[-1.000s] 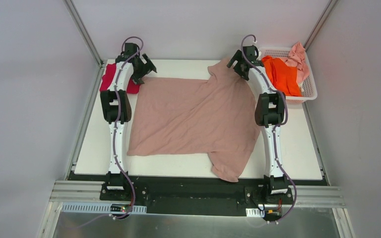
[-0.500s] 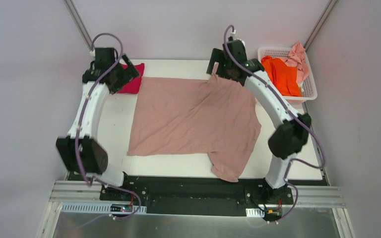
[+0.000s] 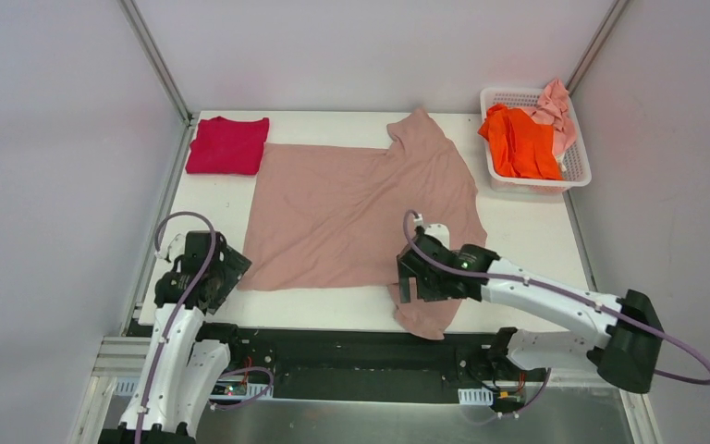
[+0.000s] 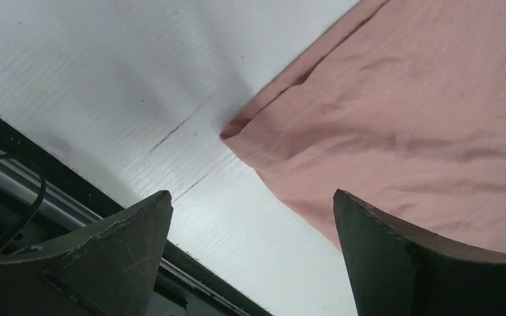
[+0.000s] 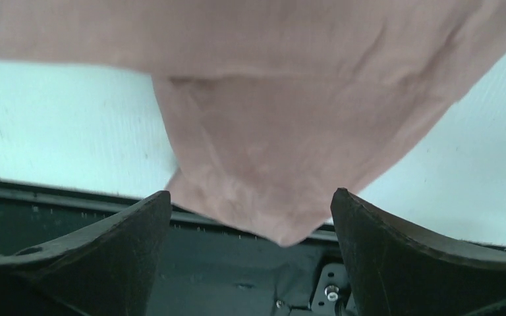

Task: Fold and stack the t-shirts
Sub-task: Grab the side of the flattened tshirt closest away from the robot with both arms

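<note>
White basket (image 3: 575,174), right of the big dusty-pink tee (image 3: 351,208), holds 2 bunched tees: orange tee (image 3: 520,141) and pale pink tee (image 3: 556,109). The big tee lies spread and creased on the surface (image 3: 536,250), its near sleeve draping off the edge. Folded crimson tee (image 3: 227,145) sits at its far-left corner. Left fingers (image 4: 132,237) are apart at its near-left corner, right fingers (image 5: 118,243) apart over the sleeve.
</note>
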Robot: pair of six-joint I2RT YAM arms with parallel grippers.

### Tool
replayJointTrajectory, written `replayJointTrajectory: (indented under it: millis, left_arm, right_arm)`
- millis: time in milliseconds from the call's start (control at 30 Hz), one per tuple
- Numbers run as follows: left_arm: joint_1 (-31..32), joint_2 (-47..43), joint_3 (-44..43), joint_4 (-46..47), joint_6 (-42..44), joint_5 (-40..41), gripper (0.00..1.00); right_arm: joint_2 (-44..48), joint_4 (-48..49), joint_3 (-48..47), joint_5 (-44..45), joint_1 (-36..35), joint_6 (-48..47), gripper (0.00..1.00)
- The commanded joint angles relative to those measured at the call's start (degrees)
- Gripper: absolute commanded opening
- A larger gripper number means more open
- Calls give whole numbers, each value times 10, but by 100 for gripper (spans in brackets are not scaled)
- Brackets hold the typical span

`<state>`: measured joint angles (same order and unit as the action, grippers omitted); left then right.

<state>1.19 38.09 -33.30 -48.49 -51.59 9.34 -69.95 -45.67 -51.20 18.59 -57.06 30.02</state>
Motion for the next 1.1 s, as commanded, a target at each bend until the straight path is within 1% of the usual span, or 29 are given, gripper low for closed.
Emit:
replayJointTrajectory:
  millis: [0, 33, 133, 233, 300, 433, 500, 533, 767, 867, 1067]
  left_arm:
    - [8, -34, 23, -65, -95, 44, 90]
    - [12, -34, 40, -66, -106, 37, 87]
    - [16, -21, 48, -67, -114, 34, 80]
    - [17, -4, 54, -67, -124, 59, 76]
    - [17, 11, 58, -61, -133, 66, 74]
    - [17, 29, 62, -42, -133, 72, 64]
    - [17, 30, 70, -23, -131, 62, 55]
    - [18, 29, 75, -14, -131, 59, 54]
    - [18, 48, 89, 61, -116, 24, 54]
    - [17, 69, 92, 85, -114, 21, 55]
    - [17, 118, 103, 128, -112, 12, 54]
  right_arm:
    - [89, -38, 41, -14, -41, 79, 93]
    - [99, -41, 54, -17, -49, 92, 91]
    - [117, -51, 88, -39, -71, 136, 87]
    - [127, -40, 118, -64, -98, 176, 83]
    - [126, -11, 138, -81, -116, 191, 79]
    - [109, 12, 157, -48, -132, 202, 72]
    - [94, 11, 162, -27, -132, 208, 67]
    - [89, 12, 165, -20, -131, 213, 66]
    - [76, 38, 188, -4, -131, 225, 65]
    - [70, 51, 198, 10, -130, 226, 65]
    - [27, 62, 192, 21, -127, 219, 63]
